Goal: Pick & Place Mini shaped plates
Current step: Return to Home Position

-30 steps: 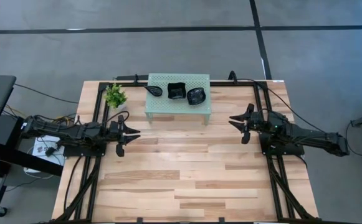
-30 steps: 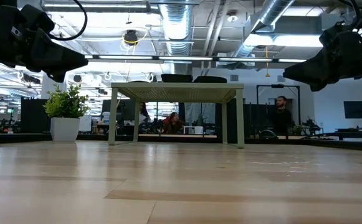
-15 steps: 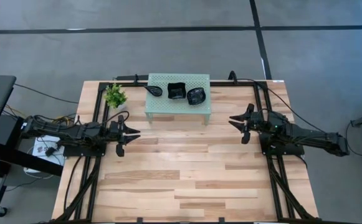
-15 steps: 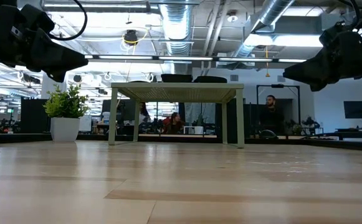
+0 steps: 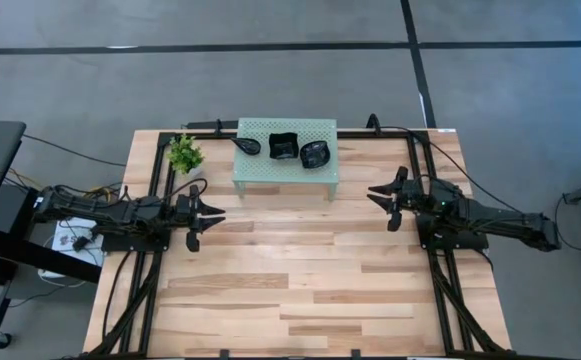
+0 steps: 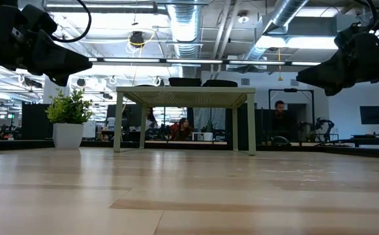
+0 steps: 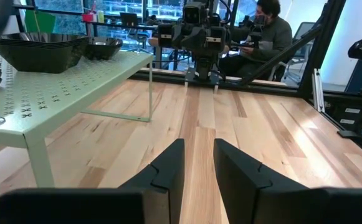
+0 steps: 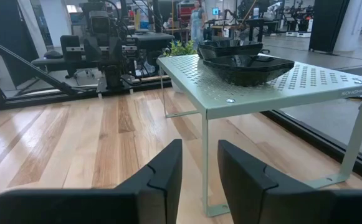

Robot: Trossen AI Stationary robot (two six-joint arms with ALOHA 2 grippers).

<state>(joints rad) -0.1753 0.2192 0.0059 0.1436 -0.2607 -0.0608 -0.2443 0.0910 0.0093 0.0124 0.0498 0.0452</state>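
1. The left end effector [image 5: 210, 215] hangs over the left side of the bench [image 5: 300, 290], close to the left edge and pointing toward the middle. Its fingers [image 7: 168, 171] stand a narrow gap apart and hold nothing.
2. The right end effector [image 5: 378, 195] hangs over the right side of the bench, close to the right edge and facing the left one. Its fingers are likewise only slightly parted, with bare wood showing through the gap.
3. In the low view both arms sit high above the bench top, the left arm [image 6: 32, 46] at one upper corner and the right arm [image 6: 352, 62] at the other. Neither touches anything.
4. A pale green perforated shelf [image 5: 260, 172] stands on four legs at the middle of the bench's back edge, well apart from both end effectors.
5. All the black mini plates lie on top of the shelf in a row:
   - the leaf-shaped plate [image 5: 247, 145] is at the end nearer the left arm;
   - the square plates [image 5: 284, 146] are in the middle, stacked as the left wrist view shows;
   - a rounded plate [image 5: 315, 154] is at the end nearer the right arm.
6. A potted plant [image 5: 184, 154] stands near the back left corner of the bench, just beside the shelf.
7. A seated person [image 7: 271, 28] shows in the room beyond the bench.
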